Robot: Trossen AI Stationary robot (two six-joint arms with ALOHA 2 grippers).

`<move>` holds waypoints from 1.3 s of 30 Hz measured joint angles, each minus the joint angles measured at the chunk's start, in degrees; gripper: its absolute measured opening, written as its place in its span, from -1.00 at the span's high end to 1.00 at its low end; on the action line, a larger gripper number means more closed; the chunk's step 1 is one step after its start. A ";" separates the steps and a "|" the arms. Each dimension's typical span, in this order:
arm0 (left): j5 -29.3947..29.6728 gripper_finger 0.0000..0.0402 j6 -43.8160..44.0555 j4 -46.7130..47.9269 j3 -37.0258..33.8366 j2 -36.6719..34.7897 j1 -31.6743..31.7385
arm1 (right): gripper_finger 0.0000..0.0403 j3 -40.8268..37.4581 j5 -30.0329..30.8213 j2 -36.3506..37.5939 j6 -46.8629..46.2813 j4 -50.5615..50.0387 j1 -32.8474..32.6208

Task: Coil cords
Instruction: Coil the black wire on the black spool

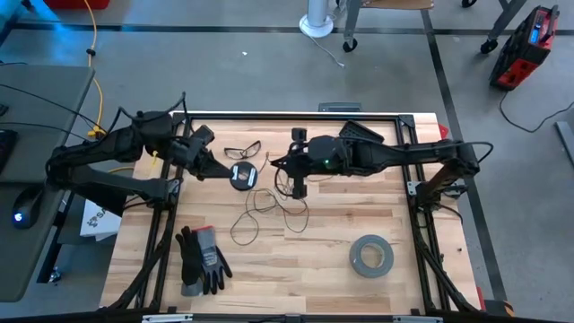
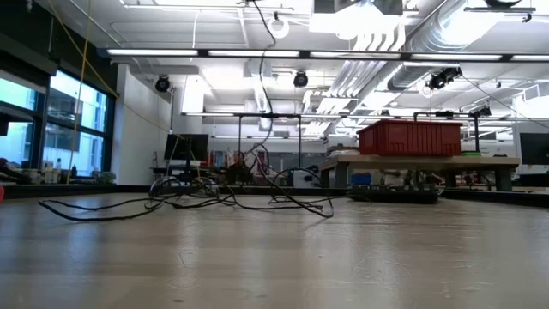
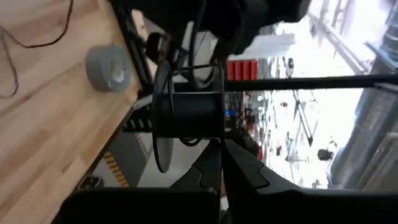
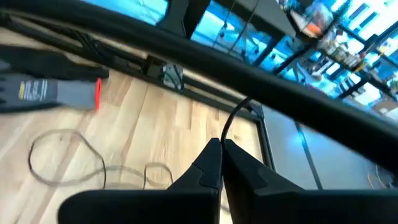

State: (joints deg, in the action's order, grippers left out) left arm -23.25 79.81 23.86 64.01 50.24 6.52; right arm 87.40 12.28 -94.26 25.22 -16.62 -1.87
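Observation:
The small black spool [image 1: 242, 176] with a pale label is held above the table at the back centre by my left gripper [image 1: 222, 170]. It also shows in the left wrist view [image 3: 186, 115], with a few turns of cord on it. The thin dark cord [image 1: 269, 208] lies in loose loops on the wood below; in the low view [image 2: 189, 202] one strand rises from them out of the picture's top. My right gripper [image 1: 298, 187] is just right of the spool, shut on the cord. Neither gripper shows in the low view. My left gripper pinches the rim of one spool flange [image 3: 219, 138] between its two shut fingers, coming level from the table's left. The spool is lifted clear of the table. My right gripper pinches a single strand of the cord [image 4: 229, 127] between its fingertips, slanting only slightly down from the table's right. The rest of the cord [image 4: 62, 155] lies in slack loops on the table.
A grey tape roll [image 1: 370, 255] lies at the front right. Black and grey gloves [image 1: 202, 260] lie at the front left. Safety glasses [image 1: 242, 150] lie behind the spool. A yellow cable [image 1: 94, 72] runs off the table's far left.

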 joint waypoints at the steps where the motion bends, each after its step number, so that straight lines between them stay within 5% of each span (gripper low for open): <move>1: 0.59 1.00 -0.01 -0.26 0.00 0.00 0.54 | 1.00 0.00 0.27 0.33 -0.40 -0.97 0.00; 10: 9.53 1.00 -6.27 -2.09 -0.04 -0.79 6.49 | 1.00 0.00 0.17 3.90 -6.25 -4.77 0.00; 20: 16.34 1.00 -11.60 -17.32 -0.04 1.52 12.24 | 1.00 -0.02 -5.37 4.15 -11.45 -1.82 -0.17; 27: 16.42 1.00 -9.15 -30.28 -0.07 6.11 12.75 | 1.00 -0.02 -11.64 3.31 -11.28 5.66 -0.36; 39: 15.87 1.00 2.46 -50.67 -0.09 15.74 9.51 | 1.00 -0.02 -14.06 -1.71 -11.28 21.09 -0.27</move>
State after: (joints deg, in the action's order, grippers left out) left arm -7.38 82.27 -26.81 63.92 65.98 16.03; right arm 87.37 -1.78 -95.97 13.93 4.48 -2.14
